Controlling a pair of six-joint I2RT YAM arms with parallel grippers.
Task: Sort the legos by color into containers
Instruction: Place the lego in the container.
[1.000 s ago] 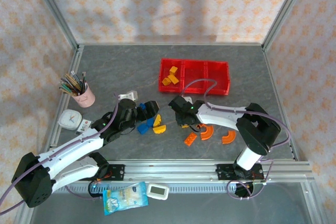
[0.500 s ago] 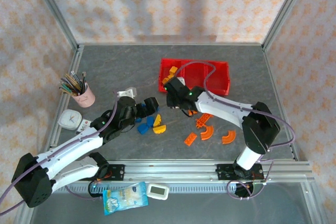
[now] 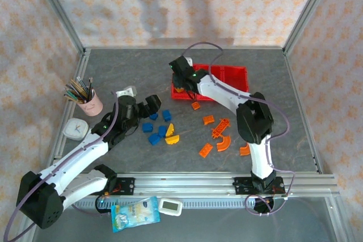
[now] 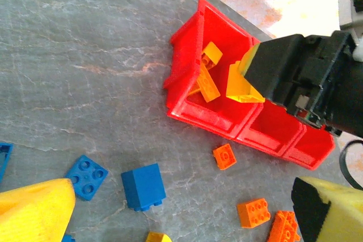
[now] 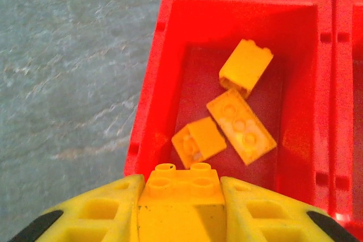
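Grey stone-patterned table (image 3: 113, 66); red containers (image 5: 144, 100) upper centre.
Your right gripper (image 5: 180, 182) clamps a yellow lego (image 5: 178, 211) over their left end (likely light, rigid, slick): grip flat sides, never studs.

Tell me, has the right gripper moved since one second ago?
Yes: the right gripper travelled away from its base, to above the red tray's left bin, gripping a yellow brick.

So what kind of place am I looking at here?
Probably a robot test cell, not a home: a left arm and right arm mounted on an aluminium rail, a grey table framed by metal posts, and patterned backdrop walls.
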